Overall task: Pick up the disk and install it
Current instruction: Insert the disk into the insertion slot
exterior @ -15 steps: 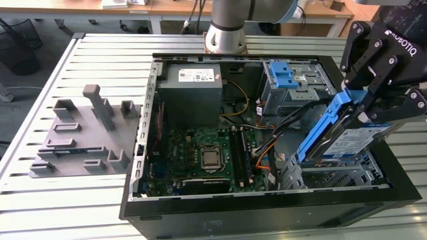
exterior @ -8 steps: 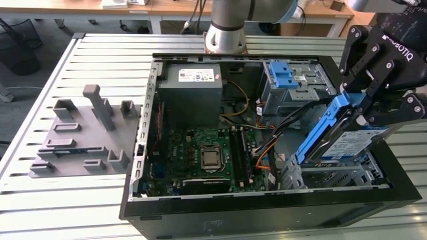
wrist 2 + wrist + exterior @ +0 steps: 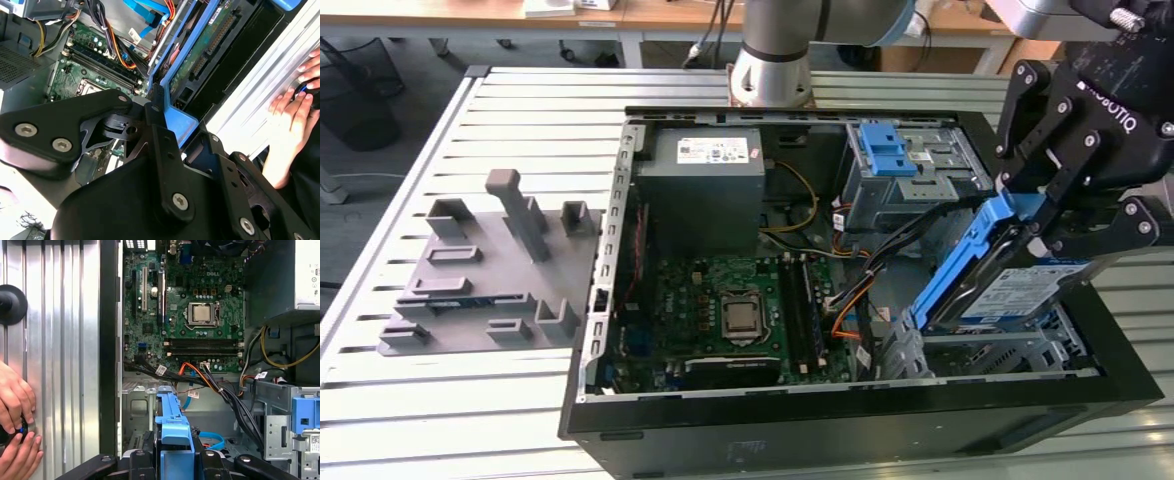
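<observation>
The disk (image 3: 1003, 287), silver-grey with a white label and blue carrier rails, hangs tilted on edge over the open computer case (image 3: 854, 405), at the exterior view's right. My gripper (image 3: 1043, 222) is shut on its upper end. Its lower end is already in a metal drive bay (image 3: 994, 352) in the case's near right corner. In the first wrist view the disk (image 3: 173, 432) appears edge-on between my black fingers (image 3: 142, 460). The second wrist view looks along the disk's green circuit-board underside (image 3: 210, 42) and blue rail (image 3: 178, 121).
Inside the case lie a motherboard (image 3: 734, 310), a grey power-supply box (image 3: 707, 185) and a drive cage with blue latches (image 3: 907, 165), with loose cables between them. A grey fixture plate (image 3: 480, 270) sits at the exterior view's left. A person's hands (image 3: 15, 412) rest on the slatted table.
</observation>
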{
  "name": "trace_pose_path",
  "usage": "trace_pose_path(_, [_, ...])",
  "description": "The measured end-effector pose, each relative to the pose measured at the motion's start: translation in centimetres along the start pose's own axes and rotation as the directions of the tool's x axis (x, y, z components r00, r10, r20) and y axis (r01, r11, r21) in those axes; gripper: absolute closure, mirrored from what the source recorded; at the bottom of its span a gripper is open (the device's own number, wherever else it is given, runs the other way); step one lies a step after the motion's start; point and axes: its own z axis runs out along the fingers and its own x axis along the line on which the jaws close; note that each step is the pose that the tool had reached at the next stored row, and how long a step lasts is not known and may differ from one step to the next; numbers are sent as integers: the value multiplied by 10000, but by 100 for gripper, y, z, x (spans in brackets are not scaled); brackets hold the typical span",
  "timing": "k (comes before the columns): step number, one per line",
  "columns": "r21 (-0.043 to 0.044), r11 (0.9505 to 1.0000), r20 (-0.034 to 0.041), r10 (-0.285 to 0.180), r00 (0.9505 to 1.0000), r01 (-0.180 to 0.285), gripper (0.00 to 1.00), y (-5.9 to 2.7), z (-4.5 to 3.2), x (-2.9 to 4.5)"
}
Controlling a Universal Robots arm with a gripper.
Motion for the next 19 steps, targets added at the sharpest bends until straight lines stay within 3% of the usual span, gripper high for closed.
trace_pose_path(19, [0,10000,1,0,10000,0,64,-1,139,3])
